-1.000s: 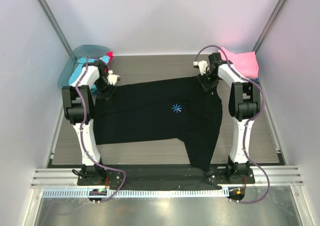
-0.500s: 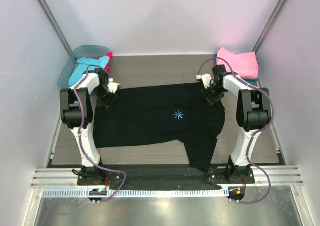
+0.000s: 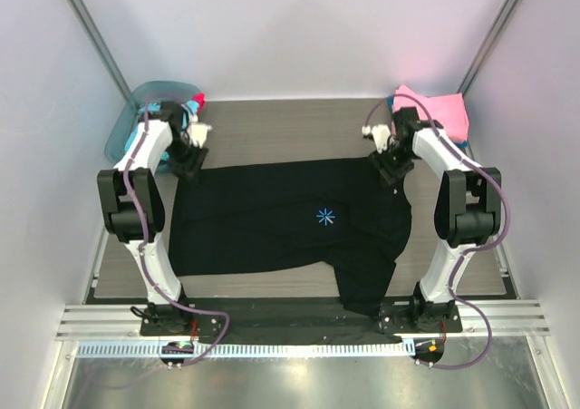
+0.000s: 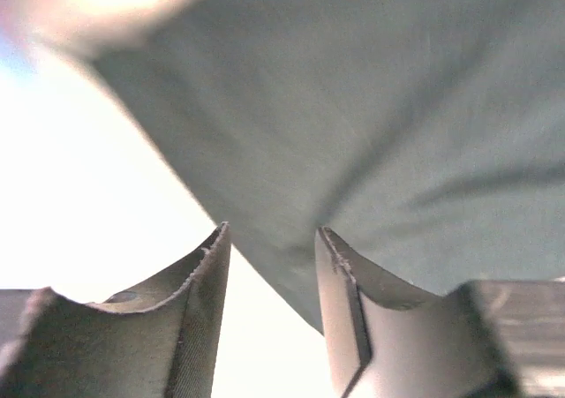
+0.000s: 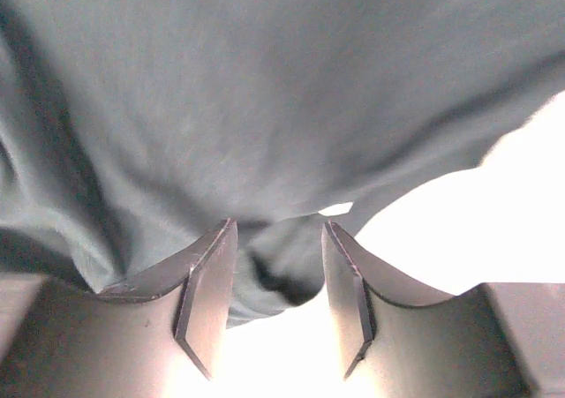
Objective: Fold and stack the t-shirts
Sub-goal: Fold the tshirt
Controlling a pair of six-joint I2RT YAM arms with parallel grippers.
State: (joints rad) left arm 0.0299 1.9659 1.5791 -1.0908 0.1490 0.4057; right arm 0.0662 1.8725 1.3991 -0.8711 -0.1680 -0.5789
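The large black t-shirt with a light-blue asterisk mark lies spread flat on the table, one part hanging toward the near edge. My left gripper is at its far left corner. In the left wrist view the gripper is open, with the shirt's edge just ahead of the fingertips. My right gripper is at the far right corner. In the right wrist view it is open, with a loose fold of the shirt between the fingers, not pinched.
A pink t-shirt lies at the back right beside my right arm. A translucent teal tub at the back left holds turquoise and red shirts. Grey walls close in both sides.
The black shirt's far edge has shifted toward the near side and lies straighter. Both grippers came nearer with it, then drew back a little to its far corners; both elbows swung outward.
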